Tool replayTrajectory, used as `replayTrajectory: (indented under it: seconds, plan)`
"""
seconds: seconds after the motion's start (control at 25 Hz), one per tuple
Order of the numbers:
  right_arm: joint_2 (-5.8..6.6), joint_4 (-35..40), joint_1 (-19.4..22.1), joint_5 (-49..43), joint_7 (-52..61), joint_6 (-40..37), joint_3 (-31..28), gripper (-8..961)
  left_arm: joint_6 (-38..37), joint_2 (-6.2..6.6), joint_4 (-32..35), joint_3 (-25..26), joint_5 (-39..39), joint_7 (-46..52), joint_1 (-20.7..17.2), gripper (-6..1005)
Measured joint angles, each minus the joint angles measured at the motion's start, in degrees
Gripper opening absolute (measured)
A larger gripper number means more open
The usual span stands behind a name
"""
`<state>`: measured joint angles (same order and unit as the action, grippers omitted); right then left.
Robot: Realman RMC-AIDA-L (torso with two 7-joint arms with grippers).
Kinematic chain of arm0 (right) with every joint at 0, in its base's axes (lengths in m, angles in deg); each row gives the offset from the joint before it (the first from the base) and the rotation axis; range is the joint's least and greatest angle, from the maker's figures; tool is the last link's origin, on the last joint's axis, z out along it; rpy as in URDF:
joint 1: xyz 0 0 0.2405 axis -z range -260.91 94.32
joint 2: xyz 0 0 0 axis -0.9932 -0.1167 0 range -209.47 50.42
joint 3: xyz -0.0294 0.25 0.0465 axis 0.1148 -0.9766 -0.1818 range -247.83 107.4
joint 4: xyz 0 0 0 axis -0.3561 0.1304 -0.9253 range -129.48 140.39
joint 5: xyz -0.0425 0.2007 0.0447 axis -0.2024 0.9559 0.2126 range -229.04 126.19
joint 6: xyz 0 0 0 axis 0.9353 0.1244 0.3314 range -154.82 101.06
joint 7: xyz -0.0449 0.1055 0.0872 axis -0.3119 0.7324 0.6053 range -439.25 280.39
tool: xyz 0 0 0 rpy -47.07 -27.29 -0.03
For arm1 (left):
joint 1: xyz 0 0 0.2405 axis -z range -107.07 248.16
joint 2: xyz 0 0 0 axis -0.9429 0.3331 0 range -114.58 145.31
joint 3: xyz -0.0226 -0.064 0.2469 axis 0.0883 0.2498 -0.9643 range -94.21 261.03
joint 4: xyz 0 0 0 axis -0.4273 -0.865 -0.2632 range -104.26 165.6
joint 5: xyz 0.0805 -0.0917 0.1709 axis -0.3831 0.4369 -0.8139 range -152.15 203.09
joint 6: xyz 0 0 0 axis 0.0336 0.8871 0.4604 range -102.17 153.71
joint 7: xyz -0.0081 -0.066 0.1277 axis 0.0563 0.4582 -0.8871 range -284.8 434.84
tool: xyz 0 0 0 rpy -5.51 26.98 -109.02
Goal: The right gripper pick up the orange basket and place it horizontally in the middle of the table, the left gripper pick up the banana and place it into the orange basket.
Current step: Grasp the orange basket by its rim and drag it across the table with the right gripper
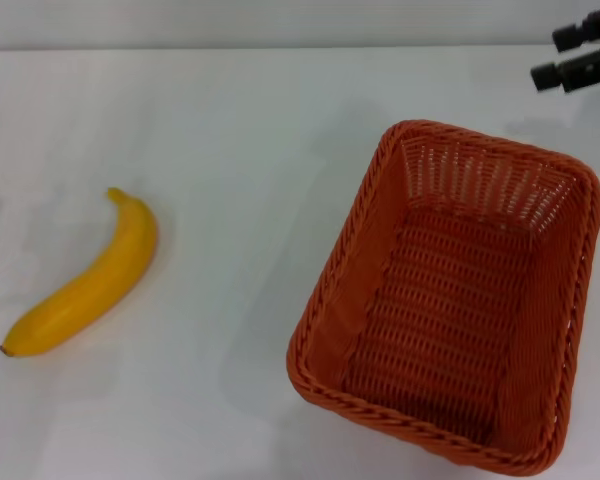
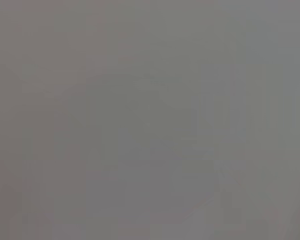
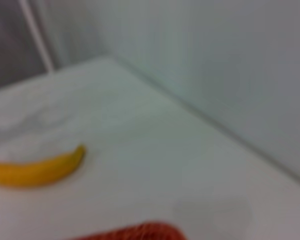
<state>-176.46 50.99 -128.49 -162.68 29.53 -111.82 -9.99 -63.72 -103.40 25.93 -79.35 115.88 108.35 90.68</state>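
Observation:
The orange basket [image 1: 450, 300] stands upright on the white table [image 1: 240, 150], at the right, its long side running away from me and slightly skewed. It has nothing in it. The yellow banana [image 1: 88, 282] lies flat at the left, well apart from the basket, dark tip toward me. My right gripper [image 1: 554, 57] hovers at the far right corner, beyond the basket's far rim, fingers apart and holding nothing. The right wrist view shows the banana [image 3: 37, 170] and a strip of the basket's rim [image 3: 140, 231]. My left gripper is out of view; the left wrist view is plain grey.
A pale wall [image 1: 280, 20] runs along the table's far edge. Bare tabletop lies between the banana and the basket.

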Motion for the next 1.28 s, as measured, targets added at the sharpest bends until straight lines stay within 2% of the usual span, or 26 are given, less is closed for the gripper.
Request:
replayTrajectory:
  seconds: [0.08, 0.16, 0.2, 0.24, 0.28, 0.4, 0.52, 0.76, 1.04, 1.28]
  plan:
    - [-0.15, -0.41, -2.86, -5.27, 2.54, -2.24, 0.09, 750, 0.00, -0.02, 0.08, 0.00, -0.49, 0.01, 0.39, 871]
    - [-1.01, -1.49, -5.50, -9.97, 3.94, -2.77, 0.17, 750, -0.14, -0.08, 0.16, 0.00, -0.70, 0.04, 0.35, 870]
    - [-1.91, -2.31, -7.19, -13.03, 4.57, -2.83, 0.21, 750, -0.22, -0.10, 0.16, 0.00, -0.72, 0.05, 0.26, 870]
    - [-3.72, -3.22, -9.59, -17.52, 5.67, -2.32, 0.09, 750, -0.32, -0.12, 0.12, 0.00, -0.72, 0.08, 0.07, 870]
    - [-3.72, -3.22, -9.59, -17.52, 5.67, -2.32, 0.09, 750, -0.47, -0.15, 0.07, 0.00, -0.74, 0.09, -0.13, 870]
    - [-6.35, -4.62, -11.73, -22.59, 6.98, -0.45, -0.04, 750, -0.58, -0.17, 0.15, 0.00, -0.76, 0.11, -0.37, 869]
    - [-8.48, -5.44, -12.73, -26.20, 7.21, 0.87, 0.18, 751, -0.60, -0.18, 0.24, -0.01, -0.77, 0.12, -0.65, 868]
    - [-11.89, -5.77, -13.37, -32.34, 7.60, 4.50, 0.47, 751, -0.61, -0.24, 0.28, 0.00, -0.77, 0.15, -1.24, 867]
    - [-13.72, -9.64, -14.56, -35.81, 7.31, 9.58, 2.73, 751, -0.61, -0.33, 0.47, 0.00, -0.77, 0.16, -1.47, 865]
    - [-14.05, -9.88, -15.38, -36.95, 7.24, 10.09, 4.24, 719, -0.60, -0.34, 0.63, -0.01, -0.77, 0.15, -2.00, 864]
